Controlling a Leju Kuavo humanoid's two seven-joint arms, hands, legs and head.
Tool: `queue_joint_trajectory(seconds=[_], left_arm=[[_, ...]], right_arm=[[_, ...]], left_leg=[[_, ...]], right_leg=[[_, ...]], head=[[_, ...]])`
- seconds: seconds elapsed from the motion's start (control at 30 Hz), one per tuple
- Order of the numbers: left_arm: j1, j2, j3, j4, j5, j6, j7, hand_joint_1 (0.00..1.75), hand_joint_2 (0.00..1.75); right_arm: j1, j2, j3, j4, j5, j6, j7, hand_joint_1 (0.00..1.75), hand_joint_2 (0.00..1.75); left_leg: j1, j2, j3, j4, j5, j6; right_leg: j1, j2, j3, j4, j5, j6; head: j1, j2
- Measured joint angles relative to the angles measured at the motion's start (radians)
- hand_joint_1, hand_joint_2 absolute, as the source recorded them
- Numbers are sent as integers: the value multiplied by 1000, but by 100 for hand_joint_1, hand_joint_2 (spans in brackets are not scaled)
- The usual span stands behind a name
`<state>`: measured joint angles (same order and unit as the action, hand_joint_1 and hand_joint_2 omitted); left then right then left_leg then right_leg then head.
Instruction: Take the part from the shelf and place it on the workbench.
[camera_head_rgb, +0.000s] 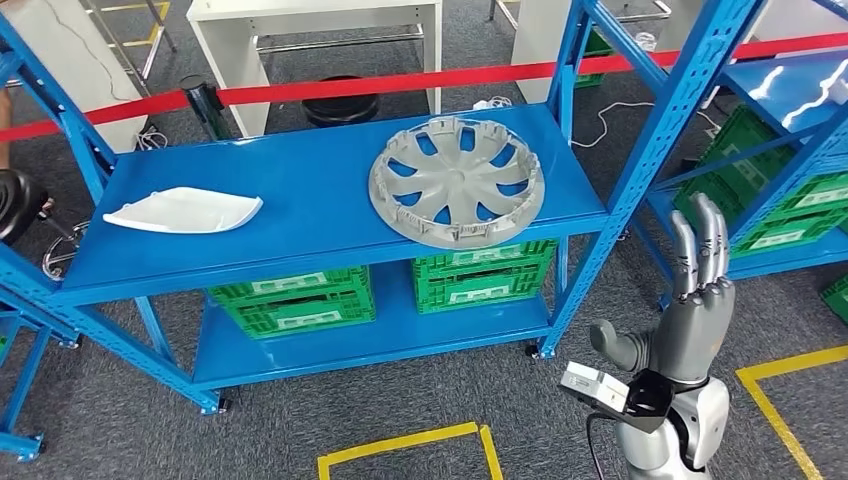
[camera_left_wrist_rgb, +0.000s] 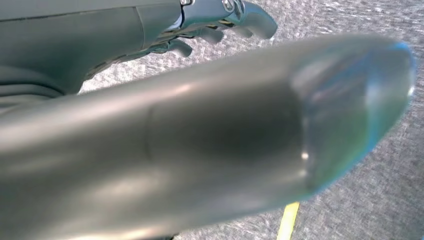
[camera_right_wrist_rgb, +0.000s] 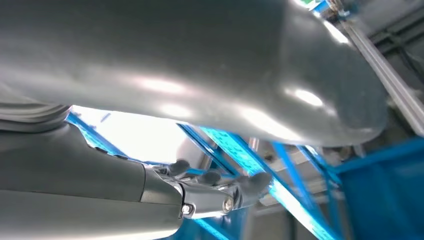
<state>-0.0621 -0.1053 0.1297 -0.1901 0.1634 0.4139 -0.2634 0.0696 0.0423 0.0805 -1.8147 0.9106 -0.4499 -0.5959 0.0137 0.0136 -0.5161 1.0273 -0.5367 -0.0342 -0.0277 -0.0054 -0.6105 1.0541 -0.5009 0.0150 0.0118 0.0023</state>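
a grey wheel cover (camera_head_rgb: 457, 180) lies flat on the top board of the blue shelf (camera_head_rgb: 300, 160), toward its right end and near the front edge, with nothing touching it. a white curved panel (camera_head_rgb: 183, 210) lies on the same board near the left end, well apart from the wheel cover. two stacks of green crates (camera_head_rgb: 296, 298) sit side by side on the lower board. a red tape (camera_head_rgb: 400, 80) stretches across behind the shelf. the right hand (camera_head_rgb: 700, 275) is raised beside the shelf's right post, fingers straight and pointing up, holding nothing, well apart from the wheel cover. the left hand (camera_left_wrist_rgb: 220, 22) hangs over grey carpet (camera_left_wrist_rgb: 350, 200), fingers spread loosely with nothing in them, a yellow floor line (camera_left_wrist_rgb: 289, 220) below it.
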Motion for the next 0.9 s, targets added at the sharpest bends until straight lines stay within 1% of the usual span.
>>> queue_joint_trajectory(seconds=[0.03, 0.07, 0.1, 0.13, 0.17, 0.2, 0.23, 0.27, 0.3, 0.33, 0.37, 0.4, 0.43, 0.47, 0.5, 0.53, 0.57, 0.6, 0.63, 0.67, 0.7, 0.73, 0.77, 0.8, 0.83, 0.87, 0.9], left_arm=[[0, 0, 0, 0, 0, 0, 0, 0, 0], [-1, -1, 0, 0, -1, 0, 1, 0, 0], [-3, -1, 0, 0, -2, 0, 2, 0, 0], [-4, -2, 0, 0, -2, 0, 3, 0, 0], [-5, -2, 0, 0, -2, 0, 4, 0, 0], [-4, -1, 0, 0, -1, 0, 6, 0, 0], [-1, -1, 0, 0, 1, 0, 6, 0, 0], [3, 0, 1, 1, 3, 0, 6, 0, 0], [5, 0, 2, 1, 4, 0, 6, 0, 0], [7, 0, 2, 1, 6, 0, 6, 0, 0], [8, 1, 4, 1, 7, 0, 6, 0, 0], [8, 2, 6, 2, 7, 0, 6, 0, 0], [8, 2, 8, 3, 7, -1, 7, 0, 0], [9, 3, 10, 3, 7, -1, 8, 0, 0], [8, 2, 12, 4, 7, -2, 8, 0, 0], [8, 2, 13, 3, 7, -2, 8, 0, 0], [7, 1, 15, 3, 7, -2, 7, 0, 0], [5, 1, 16, 3, 7, -2, 5, 0, 0], [4, 1, 17, 3, 7, -2, 1, 0, 0], [3, 1, 17, 3, 7, -3, -3, 0, 0], [3, 0, 18, 3, 8, -3, -8, 0, 0], [3, 0, 18, 3, 8, -3, -10, 0, 0], [5, -1, 18, 3, 8, -3, -12, 0, 0], [5, -2, 18, 3, 8, -3, -14, 0, 0], [6, -3, 18, 3, 8, -3, -15, 0, 0], [6, -4, 18, 3, 8, -3, -16, 0, 0], [6, -5, 18, 4, 8, -3, -17, 0, 0]], right_arm=[[2, 0, -1, 0, 0, 0, 1, 0, 0], [3, 0, -1, 0, 0, -1, 1, 0, 0], [2, 0, -2, 0, 0, -1, 1, 0, 0], [2, 0, -2, 1, 0, 0, 2, 0, 0], [2, 0, -2, 1, 0, 0, 2, 0, 0], [2, 0, -2, 1, 0, 0, 3, 0, 0], [2, 0, -2, 2, -1, 1, 5, 0, 0], [2, -1, -2, 2, -3, 2, 7, 0, 0], [2, -1, -3, 2, -7, 5, 9, 0, 0], [2, -1, -3, 2, -11, 8, 11, 0, 0], [2, -1, -3, 3, -15, 12, 12, 0, 0], [2, -1, -3, 4, -17, 15, 13, 0, 0], [1, -1, -3, 5, -19, 16, 13, 0, 0], [1, -1, -3, 6, -20, 17, 14, 0, 0], [1, -1, -3, 7, -20, 18, 14, 0, 0], [-1, -2, -3, 8, -21, 19, 14, 0, 0], [-2, -3, -3, 8, -21, 19, 14, 0, 0], [-4, -3, -3, 8, -21, 22, 14, 0, 0], [-6, -4, -2, 9, -21, 26, 16, 0, 0], [-6, -5, -2, 10, -22, 31, 18, 0, 0], [-6, -6, -2, 12, -24, 37, 20, 0, 0], [-6, -6, -2, 13, -26, 44, 21, 0, 0], [-6, -6, -2, 15, -30, 52, 21, 0, 0], [-6, -6, -2, 16, -34, 62, 21, 0, 0], [-6, -6, -2, 17, -39, 72, 22, 0, 0], [-6, -7, -2, 18, -43, 82, 22, 0, 0], [-6, -7, -2, 19, -46, 89, 23, 0, 0]], left_leg=[[0, 0, 2, 5, -2, -5], [1, -1, -3, 24, -4, -9], [3, -2, -22, 60, -11, -12], [3, -3, -54, 113, -21, -14], [3, -4, -98, 178, -38, -15], [2, -4, -144, 236, -57, -15], [1, -5, -181, 273, -69, -13], [0, -6, -205, 281, -69, -10], [-3, -7, -213, 257, -50, -4], [-7, -9, -208, 205, -10, 5], [-13, -11, -198, 142, 47, 16], [-19, -13, -190, 89, 87, 24], [-24, -14, -181, 51, 115, 30], [-27, -16, -176, 31, 123, 34], [-28, -16, -169, 26, 113, 36], [-25, -17, -157, 20, 115, 39], [-23, -17, -145, 14, 114, 45], [-21, -17, -132, 10, 112, 50], [-20, -18, -121, 7, 108, 55], [-20, -18, -112, 6, 100, 59], [-20, -18, -105, 5, 91, 61], [-21, -19, -97, 5, 83, 61], [-22, -19, -87, 5, 74, 61], [-22, -20, -76, 5, 65, 61], [-23, -20, -63, 5, 56, 60], [-24, -20, -53, 5, 47, 58], [-24, -20, -45, 5, 40, 54]], right_leg=[[-1, 2, 7, 1, 5, -10], [-1, 5, 16, 0, -1, -19], [-1, 6, 27, -2, -6, -27], [0, 7, 37, -5, -12, -33], [1, 8, 47, -6, -19, -39], [3, 10, 56, -7, -27, -42], [5, 12, 66, -7, -36, -43], [7, 16, 78, -7, -46, -44], [8, 19, 92, -7, -56, -43], [10, 21, 107, -8, -67, -42], [10, 22, 120, -9, -79, -40], [12, 24, 131, -11, -90, -37], [14, 26, 138, -15, -100, -32], [15, 28, 146, -16, -105, -27], [17, 30, 155, -20, -106, -21], [18, 28, 161, -20, -105, -16], [18, 25, 161, -3, -99, -12], [18, 21, 143, 32, -98, -8], [17, 17, 112, 84, -106, -4], [17, 15, 72, 145, -125, 1], [17, 14, 28, 199, -155, 5], [17, 14, -7, 233, -181, 7], [17, 14, -31, 240, -190, 7], [18, 14, -39, 217, -170, 6], [19, 14, -33, 165, -124, 2], [22, 12, -18, 101, -66, -5], [26, 10, -8, 48, -29, -13]], head=[[-1, 0], [-2, 0], [-3, 0], [-4, 0], [-5, 0], [-5, 0], [-5, 0], [-5, 0], [-5, 0], [-5, 0], [-6, 0], [-6, 0], [-7, 0], [-8, 0], [-8, 0], [-8, 0], [-8, 0], [-7, 0], [-6, 0], [-6, 0], [-6, 0], [-6, 0], [-6, 0], [-6, 0], [-6, 0], [-6, 0], [-7, 0]])
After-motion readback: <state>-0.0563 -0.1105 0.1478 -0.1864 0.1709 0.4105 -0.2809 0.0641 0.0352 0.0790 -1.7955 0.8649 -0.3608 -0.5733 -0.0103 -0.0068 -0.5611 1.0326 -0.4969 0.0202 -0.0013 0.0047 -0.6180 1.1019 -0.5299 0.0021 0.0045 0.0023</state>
